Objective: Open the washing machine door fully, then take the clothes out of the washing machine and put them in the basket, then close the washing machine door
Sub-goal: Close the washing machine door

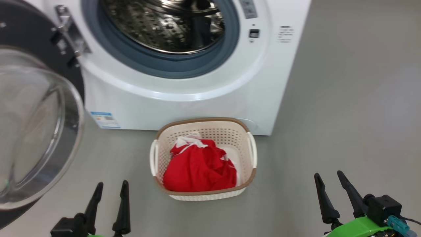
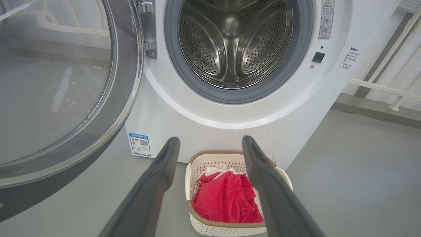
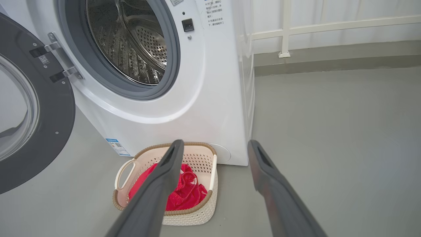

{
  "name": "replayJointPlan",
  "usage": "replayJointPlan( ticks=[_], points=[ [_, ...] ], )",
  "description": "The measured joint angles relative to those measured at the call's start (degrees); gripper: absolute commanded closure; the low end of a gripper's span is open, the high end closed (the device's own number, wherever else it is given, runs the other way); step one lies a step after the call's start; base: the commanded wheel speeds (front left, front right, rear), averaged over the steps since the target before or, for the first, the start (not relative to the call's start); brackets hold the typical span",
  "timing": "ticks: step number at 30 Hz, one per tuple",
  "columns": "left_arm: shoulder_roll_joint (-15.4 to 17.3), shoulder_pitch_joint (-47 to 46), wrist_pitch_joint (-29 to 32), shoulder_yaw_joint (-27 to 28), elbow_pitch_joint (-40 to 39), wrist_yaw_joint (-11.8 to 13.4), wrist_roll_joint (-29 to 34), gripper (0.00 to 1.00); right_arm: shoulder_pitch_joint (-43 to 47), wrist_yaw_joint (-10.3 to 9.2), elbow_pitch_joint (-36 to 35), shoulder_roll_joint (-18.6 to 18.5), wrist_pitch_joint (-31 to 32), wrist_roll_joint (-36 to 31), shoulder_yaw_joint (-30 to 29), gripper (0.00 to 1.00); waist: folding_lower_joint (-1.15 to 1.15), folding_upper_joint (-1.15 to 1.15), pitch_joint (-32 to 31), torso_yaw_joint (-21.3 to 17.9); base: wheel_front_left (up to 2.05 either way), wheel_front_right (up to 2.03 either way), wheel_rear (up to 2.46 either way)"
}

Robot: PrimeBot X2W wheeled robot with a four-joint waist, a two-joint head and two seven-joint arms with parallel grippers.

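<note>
The white washing machine stands ahead, its steel drum looking bare inside. Its black-rimmed glass door hangs swung wide open at the left. On the floor in front sits the cream basket holding the red clothes with white trim. My left gripper is open at the lower left, short of the basket, with nothing between its fingers. At the lower right my right gripper is open too, clear of the basket. In the wrist views, the left gripper and the right gripper point toward the basket.
Grey floor stretches to the right of the machine. A white railing and wall run behind on the right. The open door takes up the space at the left. A blue label marks the machine's lower left front.
</note>
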Motion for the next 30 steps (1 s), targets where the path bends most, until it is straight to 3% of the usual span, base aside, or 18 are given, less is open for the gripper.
replayJointPlan(
  ticks=[21, 30],
  points=[
    [0.2, 2.8, 0.0, -5.0, -0.8, 2.0, -4.6, 0.0, 0.9, 0.0, 0.0, -1.1, 0.0, -0.1, 2.1, 0.0, 0.0, 0.0, -1.2, 14.7, 0.0, 0.0, 0.0],
    [0.2, 4.4, 0.0, -5.8, -1.7, 2.7, -5.8, 0.0, 0.9, 0.0, 0.0, -1.2, 0.0, -0.1, 3.5, 0.0, 0.0, 0.0, -1.9, 19.1, 0.0, 0.0, 0.0]
  ],
)
